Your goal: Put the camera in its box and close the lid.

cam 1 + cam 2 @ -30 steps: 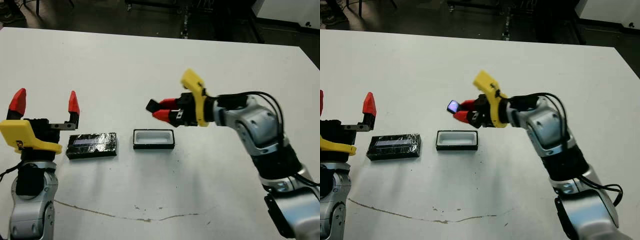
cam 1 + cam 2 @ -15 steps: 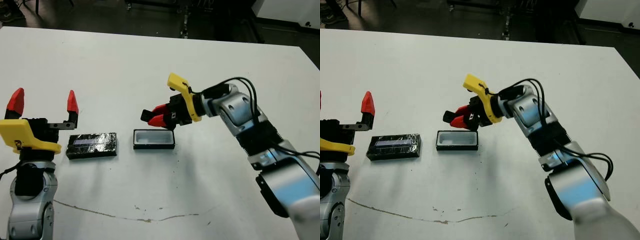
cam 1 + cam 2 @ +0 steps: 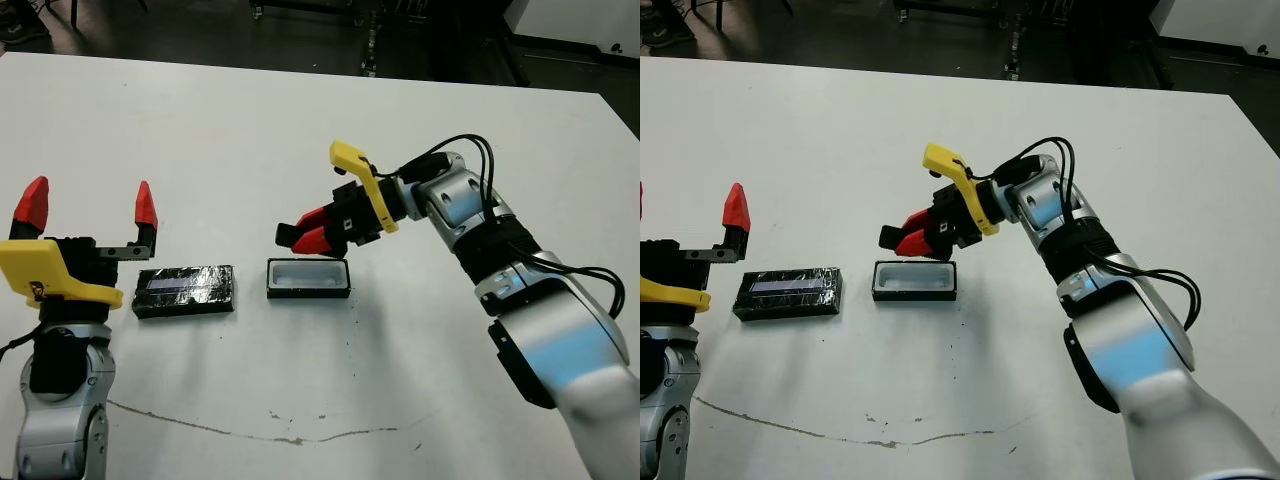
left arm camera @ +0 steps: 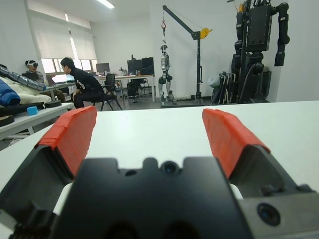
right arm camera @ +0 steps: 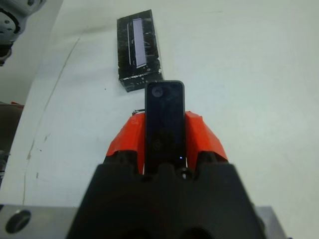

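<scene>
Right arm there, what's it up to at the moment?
The right gripper is shut on the camera, holding it in the air just above the open box on the table. The lid lies beside the box. The left gripper is open and holds nothing.

The white counter (image 3: 250, 120) carries a thin brownish crack line (image 3: 280, 436) near its front edge. Beyond it, two seated people (image 4: 84, 87), a hoist frame (image 4: 194, 50), and dark equipment racks (image 4: 259, 45).

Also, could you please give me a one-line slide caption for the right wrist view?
Right gripper clamps the camera above the white table, lid beyond.
</scene>
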Controlling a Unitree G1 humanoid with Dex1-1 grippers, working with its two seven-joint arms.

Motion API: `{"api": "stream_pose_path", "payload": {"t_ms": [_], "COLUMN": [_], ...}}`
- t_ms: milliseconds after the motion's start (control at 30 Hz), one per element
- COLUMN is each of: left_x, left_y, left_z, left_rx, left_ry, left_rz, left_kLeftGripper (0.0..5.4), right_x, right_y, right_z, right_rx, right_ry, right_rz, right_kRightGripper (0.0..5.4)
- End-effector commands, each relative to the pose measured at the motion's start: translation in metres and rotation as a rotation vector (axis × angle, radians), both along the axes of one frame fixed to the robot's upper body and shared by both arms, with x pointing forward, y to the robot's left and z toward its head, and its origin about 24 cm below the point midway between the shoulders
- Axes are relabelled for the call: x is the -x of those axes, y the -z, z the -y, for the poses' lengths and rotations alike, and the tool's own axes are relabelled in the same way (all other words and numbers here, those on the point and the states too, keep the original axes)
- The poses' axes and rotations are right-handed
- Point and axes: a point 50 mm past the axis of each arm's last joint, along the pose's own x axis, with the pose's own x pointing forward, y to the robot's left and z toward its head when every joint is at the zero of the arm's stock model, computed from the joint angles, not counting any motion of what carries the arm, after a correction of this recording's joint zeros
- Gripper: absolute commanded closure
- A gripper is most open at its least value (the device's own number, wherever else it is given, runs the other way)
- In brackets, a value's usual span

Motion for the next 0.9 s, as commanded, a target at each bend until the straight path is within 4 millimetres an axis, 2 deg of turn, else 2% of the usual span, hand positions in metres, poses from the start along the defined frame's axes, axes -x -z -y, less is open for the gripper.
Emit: {"api": "stream_pose_path", "payload": {"t_ms": [33, 500, 900], "left_x": [0.002, 0.004, 0.005], "left_y": [0.004, 0.006, 0.007], "left_z": [-0.001, -0.002, -0.002], "left_rx": [0.018, 0.017, 0.022], "left_ry": [-0.006, -0.001, -0.003], "left_rz": [-0.014, -0.017, -0.022], "left_kLeftGripper": [0.0, 0.0, 0.0], "right_x": [0.0, 0.006, 0.009], "right_y": [-0.003, 0.006, 0.015], "right_z": [-0.002, -0.006, -0.005], "right_rx": [-0.012, 0.002, 0.045], "right_ry": [-0.014, -0.029, -0.03], "right_rz": [0.002, 0.089, 0.092], "right_kRightGripper": [3.74, 3.74, 3.74]}}
